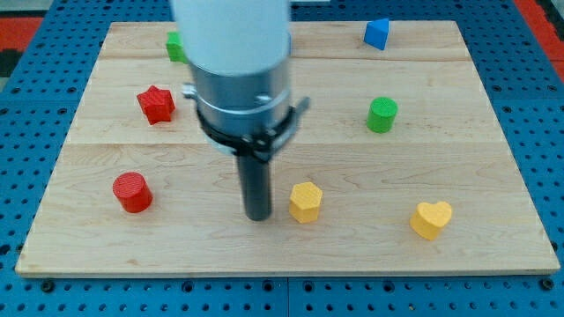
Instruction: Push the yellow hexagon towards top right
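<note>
The yellow hexagon (305,202) lies on the wooden board (493,158), a little below the middle. My tip (258,216) rests on the board just left of the hexagon, with a narrow gap between them. The rod hangs from a wide grey and white arm body that covers the upper middle of the view.
A yellow heart (431,219) lies at the lower right. A green cylinder (382,114) is right of centre. A blue block (377,33) sits at the top right. A red star (156,104) and a red cylinder (132,192) are on the left. A green block (176,46) shows partly behind the arm.
</note>
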